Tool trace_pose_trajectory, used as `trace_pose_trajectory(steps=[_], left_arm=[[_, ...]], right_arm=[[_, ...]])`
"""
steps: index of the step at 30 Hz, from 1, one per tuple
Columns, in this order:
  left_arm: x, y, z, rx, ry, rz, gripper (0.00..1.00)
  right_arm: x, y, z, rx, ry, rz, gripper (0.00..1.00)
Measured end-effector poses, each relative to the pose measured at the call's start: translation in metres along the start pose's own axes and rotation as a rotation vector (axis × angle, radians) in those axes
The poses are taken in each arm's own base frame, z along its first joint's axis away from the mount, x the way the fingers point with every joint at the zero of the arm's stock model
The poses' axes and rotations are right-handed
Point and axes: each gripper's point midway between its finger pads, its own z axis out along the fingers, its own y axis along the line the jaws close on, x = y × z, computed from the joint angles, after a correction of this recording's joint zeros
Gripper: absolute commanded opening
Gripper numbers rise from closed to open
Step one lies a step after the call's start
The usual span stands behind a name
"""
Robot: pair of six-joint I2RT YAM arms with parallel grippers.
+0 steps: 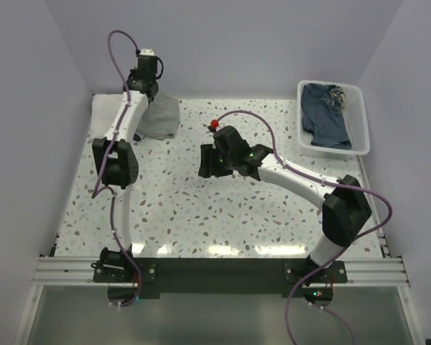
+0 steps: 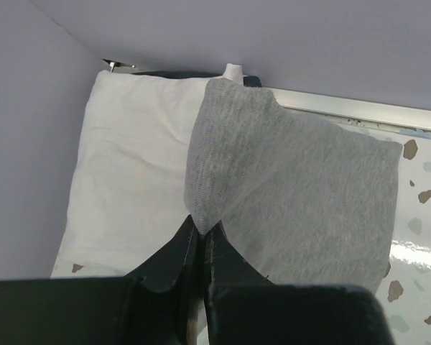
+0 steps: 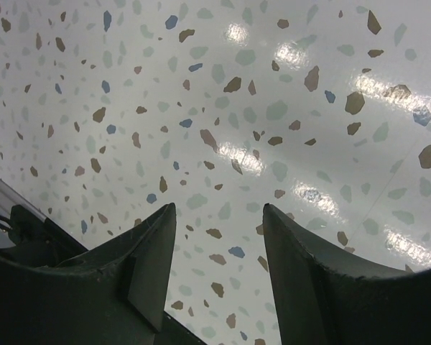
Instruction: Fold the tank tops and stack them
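Grey tank top (image 2: 294,187) was seen folded at the far left corner of the worktop (image 1: 201,215), partly draped over a flat white cloth, judged to be the folded white tank top (image 2: 136,158); no trim or print could be seen on it. Left gripper (image 2: 203,230) was closed, jaws pinched on a folded edge of the grey fabric, which was lifted into a peak. Right gripper (image 3: 219,210) was held over bare worktop near the middle, jaws apart, nothing between them. Dark blue cloth (image 1: 323,118) was noted in the white basket (image 1: 363,118) at the far right. Grey fabric was judged light, thin and limp: sag and creasing were to be expected from a one-point pinch. Hold was judged best taken at hem corners or shoulder straps, two points at once, so that the layers could be kept flat.
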Motion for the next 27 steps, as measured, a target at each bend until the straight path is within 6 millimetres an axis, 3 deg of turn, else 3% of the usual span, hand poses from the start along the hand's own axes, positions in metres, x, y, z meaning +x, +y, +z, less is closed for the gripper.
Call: trace_pose_trajectory(steps=[6,18,27], left_arm=[[-0.008,0.012,0.003,-0.025,-0.023,0.005,0.00],[-0.014,0.017,0.003,-0.046,-0.042,0.029,0.00],[-0.030,0.021,0.000,-0.056,-0.090,0.017,0.00]], right_arm=[[0.001,-0.001,0.001,0.001,0.004,-0.004,0.54],[0.006,-0.003,0.007,0.008,0.020,-0.002,0.54],[0.005,-0.003,0.007,0.008,0.020,-0.003,0.54]])
